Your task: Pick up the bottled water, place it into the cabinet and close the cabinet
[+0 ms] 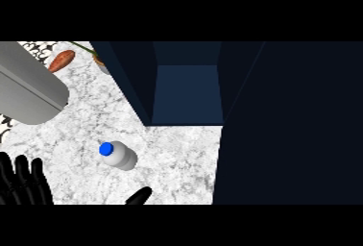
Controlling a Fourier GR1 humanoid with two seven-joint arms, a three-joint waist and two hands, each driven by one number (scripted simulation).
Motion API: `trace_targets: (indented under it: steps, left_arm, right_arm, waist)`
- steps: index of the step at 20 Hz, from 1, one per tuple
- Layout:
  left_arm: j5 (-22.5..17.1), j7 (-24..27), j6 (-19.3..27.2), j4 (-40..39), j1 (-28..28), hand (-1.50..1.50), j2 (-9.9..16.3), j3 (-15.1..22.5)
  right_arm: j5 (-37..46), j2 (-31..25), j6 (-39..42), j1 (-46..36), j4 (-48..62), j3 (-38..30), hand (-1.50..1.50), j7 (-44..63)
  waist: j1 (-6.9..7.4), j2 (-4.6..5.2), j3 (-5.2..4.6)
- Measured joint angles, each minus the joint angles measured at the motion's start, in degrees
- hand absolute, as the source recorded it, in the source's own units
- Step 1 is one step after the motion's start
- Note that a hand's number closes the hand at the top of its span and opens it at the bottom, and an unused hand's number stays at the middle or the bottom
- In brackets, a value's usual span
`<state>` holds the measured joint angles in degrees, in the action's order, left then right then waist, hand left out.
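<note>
At seven o'clock, left hand [22, 180] rests, fingers straight; right hand [139, 196] out of view, state untellable. Upright bottled water [117, 155] may topple if clipped.

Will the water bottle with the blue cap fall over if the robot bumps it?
Probably. The bottled water stands upright on the marble counter, so a sideways nudge could tip it. Its round body would likely roll once down. The smooth sides may be a bit slippery.

left hand [22, 181] at lower-left edge — fingers straight, upright, resting, right hand unseen
</note>
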<state>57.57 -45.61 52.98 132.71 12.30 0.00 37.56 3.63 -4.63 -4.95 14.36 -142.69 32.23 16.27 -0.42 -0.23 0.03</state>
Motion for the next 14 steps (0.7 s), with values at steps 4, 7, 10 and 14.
trace_targets:
  steps: [4, 7, 10, 14]
  left_arm:
    - [0.09, -0.54, -0.22, -0.53, -0.58, -1.50, 0.00, -1.19]
    - [-2.88, 0.44, 0.65, -1.31, -0.58, -1.50, 1.40, -3.26]
    - [-4.93, 2.08, 1.89, -3.37, -0.96, -1.50, 1.80, -4.78]
    - [-10.88, 5.89, 5.23, -7.16, -0.96, -1.50, 4.00, -7.23]
  right_arm:
    - [0.63, -0.33, -1.89, -1.50, 0.18, 1.27, -1.50, 1.19]
    - [0.86, -1.31, -2.49, -1.81, 0.10, 1.69, -1.50, 1.09]
    - [1.12, -1.79, -3.64, -2.51, -0.08, 2.44, -1.50, 1.76]
    - [1.32, -3.04, -4.54, -2.27, 0.00, 3.31, -1.50, 1.07]
  waist:
    - [0.08, 0.03, -0.04]
    - [0.01, 0.04, -0.08]
    - [-0.05, 0.05, -0.10]
    - [-0.13, 0.05, -0.13]
